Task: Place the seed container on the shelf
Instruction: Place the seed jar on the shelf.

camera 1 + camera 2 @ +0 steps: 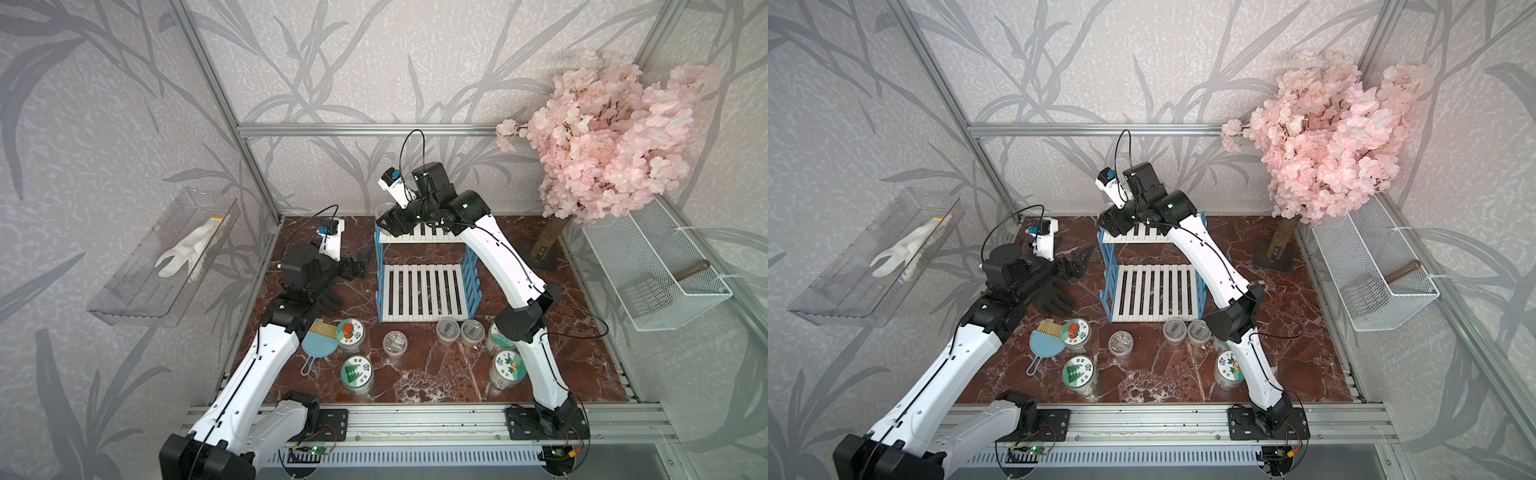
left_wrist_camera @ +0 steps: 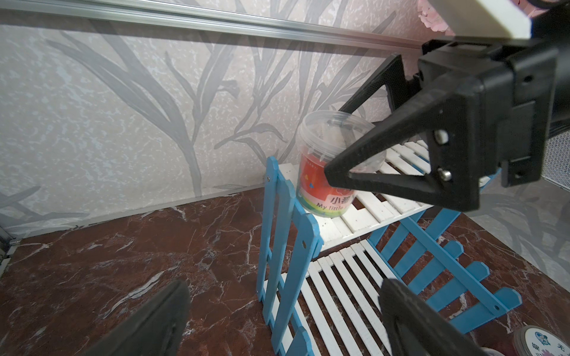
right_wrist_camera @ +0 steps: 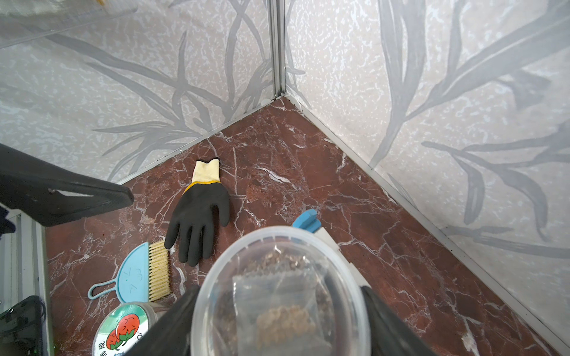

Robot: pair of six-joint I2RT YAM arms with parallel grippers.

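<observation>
The seed container (image 2: 324, 172), a clear lidded tub with a red label, stands on the left end of the top tier of the blue-and-white shelf (image 2: 364, 215). In both top views the shelf (image 1: 422, 291) (image 1: 1156, 291) stands at the back centre of the table. My right gripper (image 1: 386, 224) (image 1: 1106, 222) reaches over that top tier. In the right wrist view its fingers press both sides of the seed container's lid (image 3: 277, 292). My left gripper (image 1: 359, 266) (image 2: 285, 286) hangs open just left of the shelf, holding nothing.
Several more lidded tubs (image 1: 350, 331) (image 1: 395, 343) (image 1: 508, 365) stand in front of the shelf. A blue brush (image 1: 318, 343) and a black glove (image 3: 197, 215) lie at the left. A pink blossom tree (image 1: 602, 137), a wire basket (image 1: 656, 270) and a clear wall tray (image 1: 166, 257) line the sides.
</observation>
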